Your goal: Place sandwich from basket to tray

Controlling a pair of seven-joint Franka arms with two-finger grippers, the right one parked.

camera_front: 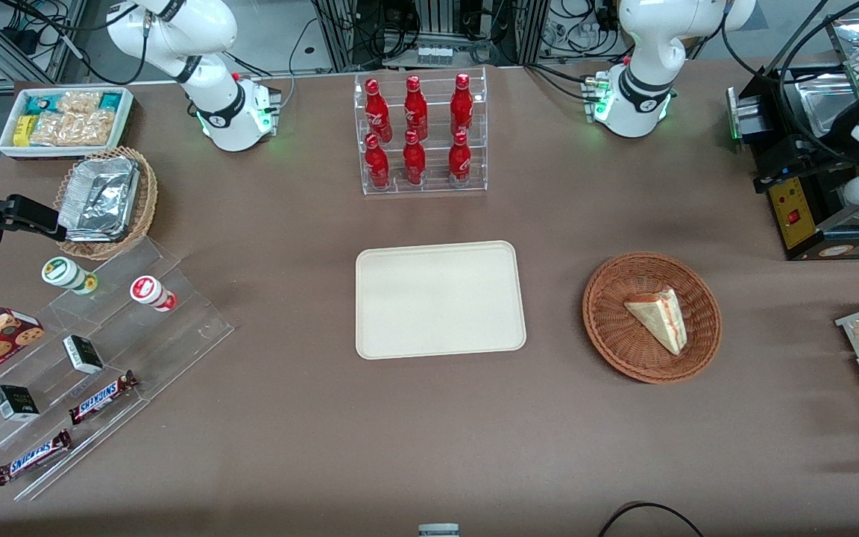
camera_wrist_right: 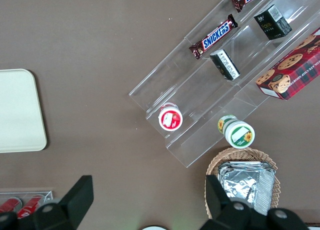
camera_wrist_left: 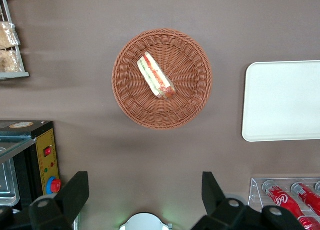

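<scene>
End effector (camera_wrist_left: 142, 200), fingers spread, hovers above basket (camera_wrist_left: 131, 97) holding sandwich (camera_wrist_left: 156, 75); tray (camera_wrist_left: 282, 102) beside.

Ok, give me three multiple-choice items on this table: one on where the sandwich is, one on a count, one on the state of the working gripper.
1. Where does the sandwich lie?
A. On the tray
B. In the brown basket
C. On the bare table

2. How many red bottles stand in the clear rack?
A. Four
B. Six
C. Eight

3. What state is the gripper in?
A. Open, holding nothing, high above the table
B. Shut on the sandwich
C. Resting on the tray

Answers:
1. B: the wedge sits inside the brown basket, which lies beside the tray, toward the working arm's end of the table.
2. B: the front view shows two rows of three.
3. A: the wrist view shows its fingers spread wide, nothing between them, the basket far below.
</scene>
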